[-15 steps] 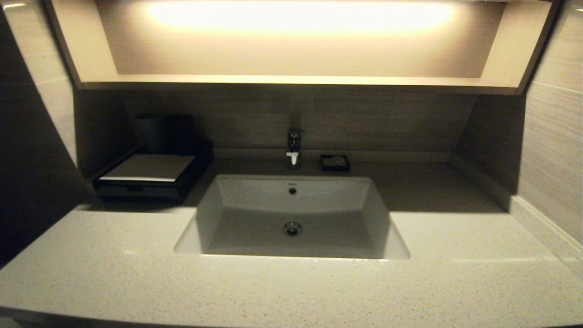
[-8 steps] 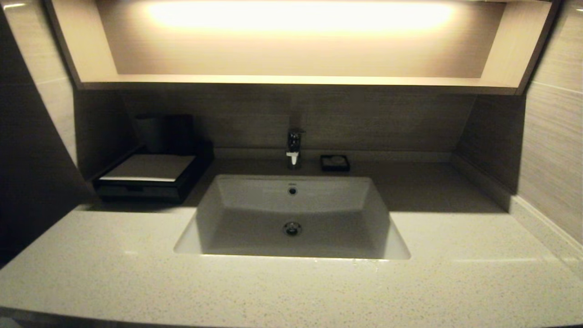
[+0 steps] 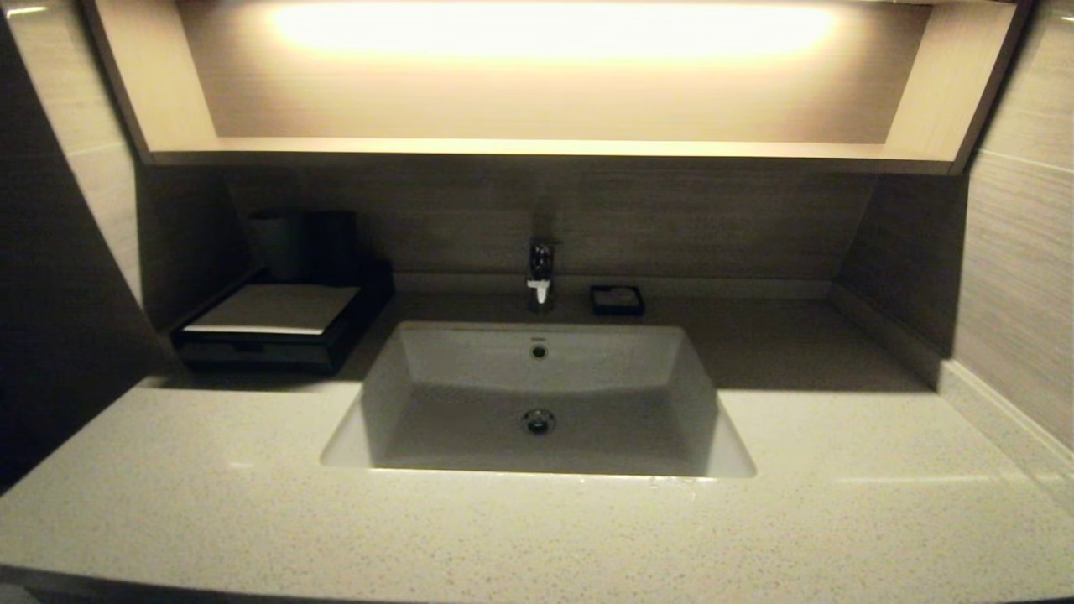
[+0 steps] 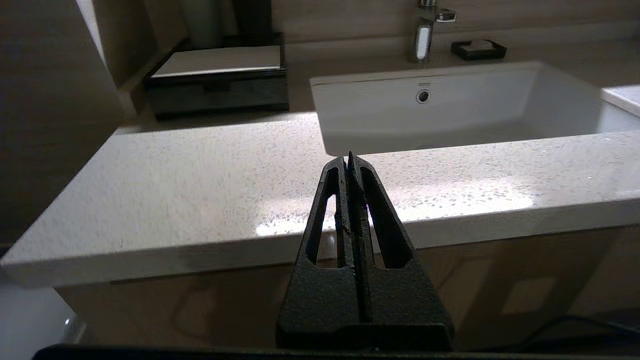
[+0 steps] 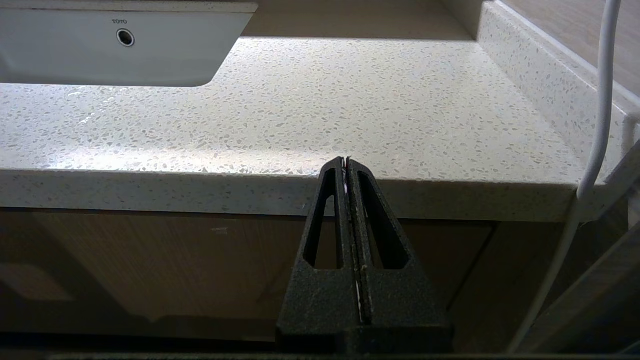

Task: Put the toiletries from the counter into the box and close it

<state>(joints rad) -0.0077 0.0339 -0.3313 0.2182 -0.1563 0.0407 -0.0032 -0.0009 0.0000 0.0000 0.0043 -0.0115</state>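
Box shut, counter bare of toiletries as both arms hung in front of the vanity edge.

The box [image 3: 267, 329], black with a pale flat top, sat at the back left of the counter [image 3: 210, 503], its front drawer pushed in flush, a dark tumbler [image 3: 281, 243] behind it. No green-labelled packets, stick or white pouch showed anywhere on the speckled stone, so the packing looked finished, though the drawer's contents were hidden. The basin [image 3: 537, 403], tap [image 3: 541, 273] and small black dish [image 3: 617, 299] lay further right. The left gripper [image 4: 349, 160] hung in front of the counter's edge, fingers pressed together on nothing. The right gripper [image 5: 346, 162] was parked likewise, in front of the edge's right-hand part, also closed and empty; a white cable [image 5: 597, 125] trailed beside it.
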